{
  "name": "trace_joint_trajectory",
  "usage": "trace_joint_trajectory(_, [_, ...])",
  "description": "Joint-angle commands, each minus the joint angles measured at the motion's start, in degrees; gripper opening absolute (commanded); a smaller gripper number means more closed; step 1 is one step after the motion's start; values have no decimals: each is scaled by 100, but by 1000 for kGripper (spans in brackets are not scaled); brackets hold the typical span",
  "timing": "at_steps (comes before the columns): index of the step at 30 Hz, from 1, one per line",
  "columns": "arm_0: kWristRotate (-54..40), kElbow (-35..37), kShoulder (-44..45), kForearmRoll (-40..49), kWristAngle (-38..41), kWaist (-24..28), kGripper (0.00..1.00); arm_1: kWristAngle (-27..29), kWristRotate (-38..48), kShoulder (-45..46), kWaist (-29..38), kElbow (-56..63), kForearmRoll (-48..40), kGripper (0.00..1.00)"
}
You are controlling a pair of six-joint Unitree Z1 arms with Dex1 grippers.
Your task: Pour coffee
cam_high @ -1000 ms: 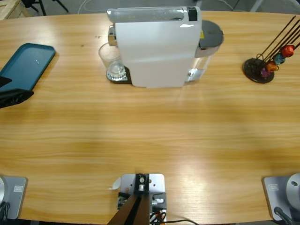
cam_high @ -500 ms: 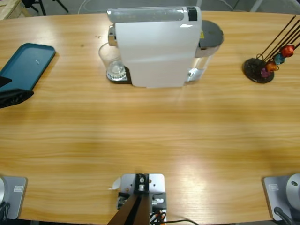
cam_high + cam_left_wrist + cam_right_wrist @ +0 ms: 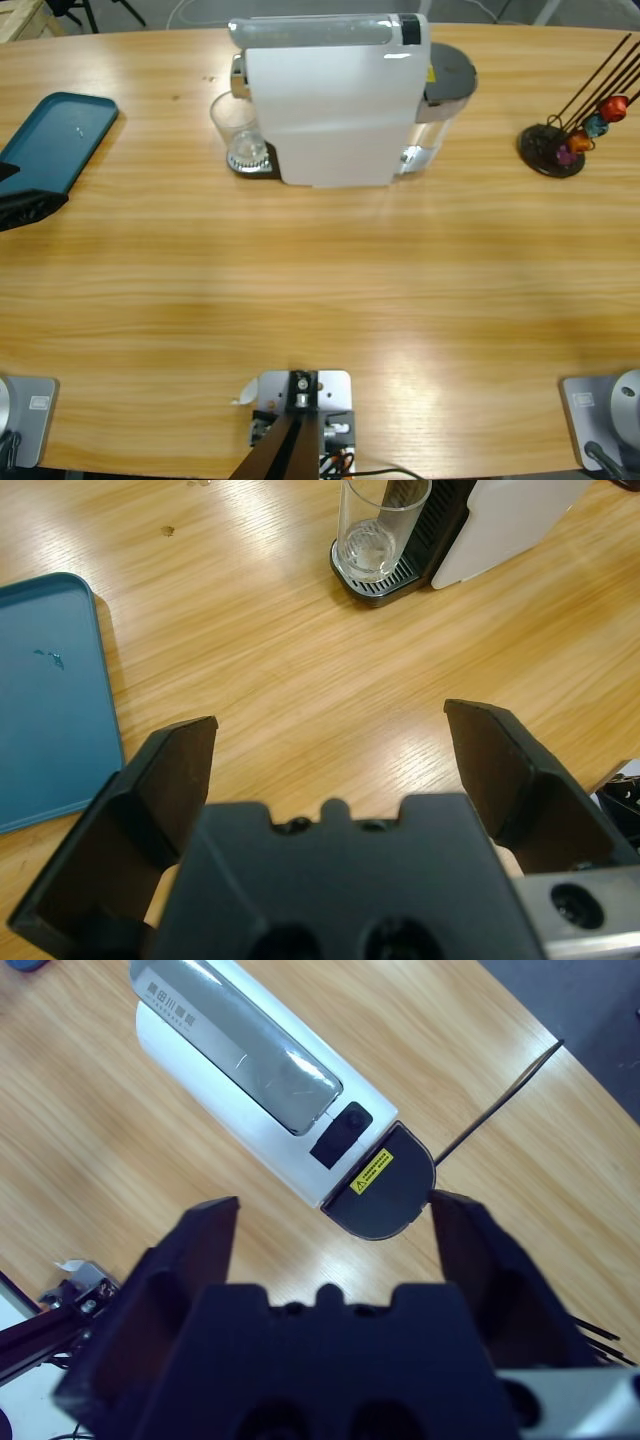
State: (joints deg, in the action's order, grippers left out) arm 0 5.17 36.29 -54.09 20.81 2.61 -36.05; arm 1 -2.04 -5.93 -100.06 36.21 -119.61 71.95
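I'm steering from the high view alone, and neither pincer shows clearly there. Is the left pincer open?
Observer: Yes. The left pincer is open, with nothing between its jaws.
Operator: What does it face?
Observer: The glass, standing on the grate across bare table.
Operator: And the right one?
Observer: The right pincer is open too. It is off to the right of the machine and higher up, looking down on its top.
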Motion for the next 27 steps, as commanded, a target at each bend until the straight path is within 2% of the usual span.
trace_joint_trajectory(1, [-50,-218,65,-86,2,19,991,29,-92,104,71,111,40,1000])
trace_joint_trajectory(8, [-51,-220,30,-94,2,19,991,-7,-136,502,71,445,-96,1000])
trace_joint_trajectory(18, [-51,-218,9,-94,11,19,991,-209,105,2855,80,3697,-1883,999])
trace_joint_trajectory(19, [-51,-220,12,-94,16,19,991,-203,119,3042,80,4029,-2154,996])
trace_joint_trajectory(22, [-51,-227,-18,-100,20,19,991,-212,128,3854,80,5582,-3806,991])
trace_joint_trajectory(27, [-51,-227,-76,-115,20,19,991,-244,27,4146,94,6642,-4434,1000])
